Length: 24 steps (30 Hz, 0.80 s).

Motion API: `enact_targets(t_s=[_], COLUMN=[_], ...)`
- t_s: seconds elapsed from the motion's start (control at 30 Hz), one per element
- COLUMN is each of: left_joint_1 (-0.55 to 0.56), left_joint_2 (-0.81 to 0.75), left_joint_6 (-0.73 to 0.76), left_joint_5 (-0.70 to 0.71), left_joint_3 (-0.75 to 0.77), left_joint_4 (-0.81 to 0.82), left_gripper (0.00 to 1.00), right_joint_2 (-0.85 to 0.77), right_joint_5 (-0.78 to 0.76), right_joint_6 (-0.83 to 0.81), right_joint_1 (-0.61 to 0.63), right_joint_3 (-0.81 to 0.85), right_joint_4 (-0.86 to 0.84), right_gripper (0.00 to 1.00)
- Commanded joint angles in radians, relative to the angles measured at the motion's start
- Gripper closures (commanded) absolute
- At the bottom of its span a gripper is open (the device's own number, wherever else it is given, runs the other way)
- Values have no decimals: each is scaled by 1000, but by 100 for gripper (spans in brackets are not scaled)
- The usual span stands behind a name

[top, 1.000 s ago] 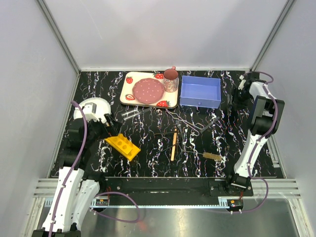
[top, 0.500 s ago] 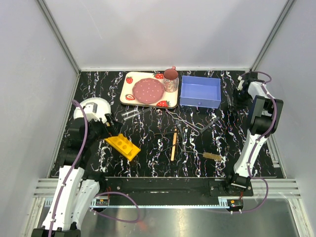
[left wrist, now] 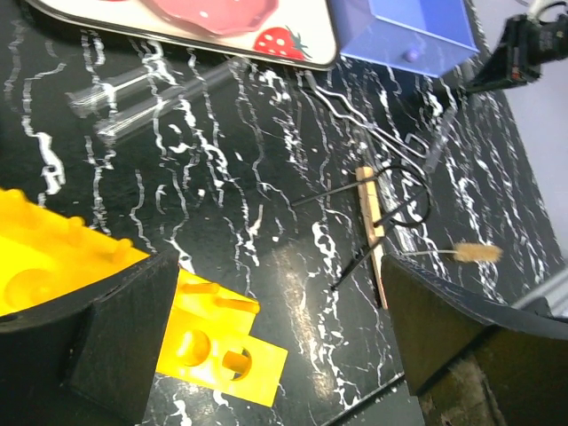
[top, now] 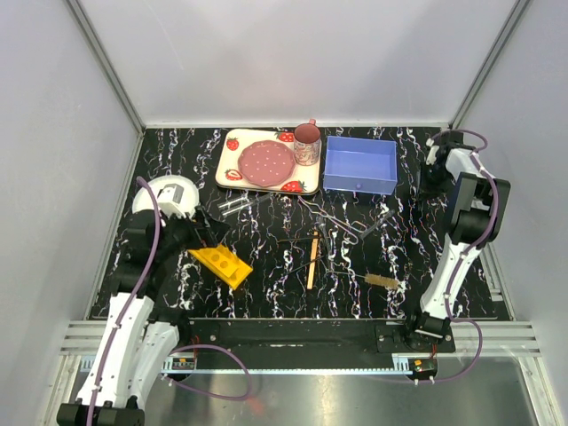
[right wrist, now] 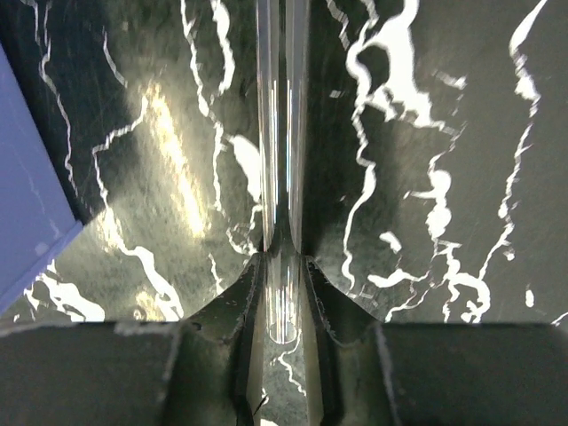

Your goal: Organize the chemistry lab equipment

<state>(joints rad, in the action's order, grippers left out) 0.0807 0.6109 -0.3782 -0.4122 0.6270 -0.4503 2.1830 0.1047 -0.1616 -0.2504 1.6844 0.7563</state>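
The yellow rack (top: pixel 221 264) lies flat at the front left, and my left gripper (top: pixel 191 238) hovers open over its left end; in the left wrist view the rack (left wrist: pixel 204 342) lies partly under the left finger, jaws wide (left wrist: pixel 284 355). Two glass tubes (top: pixel 232 205) lie behind it. Wire tongs (top: pixel 333 220), the wooden stick (top: pixel 312 258) and the brush (top: pixel 382 281) lie mid-table. At the far right my right gripper (right wrist: pixel 282 266) has both fingers pressed against another glass tube (right wrist: pixel 281 133) lying on the table.
A blue bin (top: pixel 359 166) stands at the back, just left of the right gripper, its wall (right wrist: pixel 27 204) close by. The strawberry tray (top: pixel 229 173) with pink plate and cup sits back centre. A round white plate (top: pixel 169 193) lies beside the left arm.
The right gripper's jaws have narrowed onto the glass tube beside the blue bin. The left arm has shifted slightly toward the rack, jaws still wide.
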Motion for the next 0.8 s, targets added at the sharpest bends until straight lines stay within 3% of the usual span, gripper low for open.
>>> enact_targets(t_s=[0.0, 0.2, 0.33, 0.47, 0.6, 0.77], left_joint_1=[11, 94, 177, 327, 488, 686], left_joint_2=[1, 23, 82, 167, 226, 219], left_joint_6=[-30, -93, -236, -280, -44, 439], left_joint_5=[-180, -192, -168, -108, 30, 121], left_joint_3=[-32, -50, -56, -29, 58, 45], left_joint_4=[157, 251, 350, 432, 417, 447], left_gripper=[1, 1, 1, 1, 1, 1], right_joint_2=[-124, -337, -513, -633, -703, -778], right_joint_5=[49, 141, 249, 340, 412, 478], right_joint_6=[-42, -117, -167, -229, -320, -372], right_joint_1=[2, 3, 3, 17, 85, 297], right_joint_3=[-66, -185, -271, -334, -359, -396], right_joint_4=[11, 11, 41, 103, 222, 278], right_gripper=[85, 85, 85, 85, 85, 84])
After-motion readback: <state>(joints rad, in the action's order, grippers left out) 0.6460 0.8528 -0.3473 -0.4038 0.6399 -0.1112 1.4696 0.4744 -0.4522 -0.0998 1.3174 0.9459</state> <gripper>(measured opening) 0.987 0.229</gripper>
